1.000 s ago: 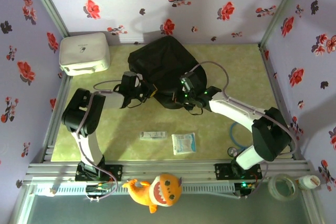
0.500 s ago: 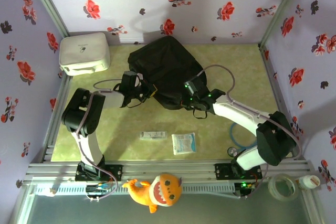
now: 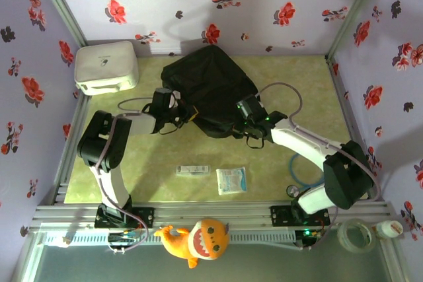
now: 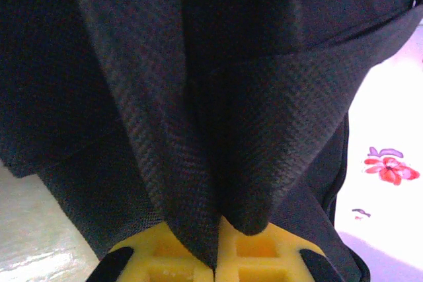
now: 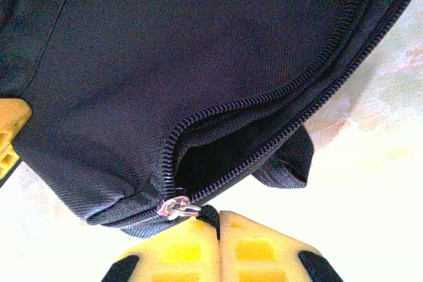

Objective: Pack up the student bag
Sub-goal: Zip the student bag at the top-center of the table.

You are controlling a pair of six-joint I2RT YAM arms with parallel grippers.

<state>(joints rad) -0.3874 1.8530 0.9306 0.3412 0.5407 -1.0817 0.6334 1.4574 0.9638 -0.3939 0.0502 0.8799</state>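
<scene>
While pinched by left gripper [image 4: 215, 246], student bag [image 4: 198, 97] directly ahead.

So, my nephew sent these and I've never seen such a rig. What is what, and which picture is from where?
These are two robot arms bolted to a table. The wide picture is from an overhead camera; the two close-ups are from wrist cameras, so the yellow blocks are each arm's fingers. On the table lie a black bag, a white box, a packet and a pouch; an orange plush toy sits on the front rail. The left gripper is shut on a fold of the bag. The right gripper is shut by the zipper pull, seemingly pinching a black tab there; the zipper is partly open.
</scene>
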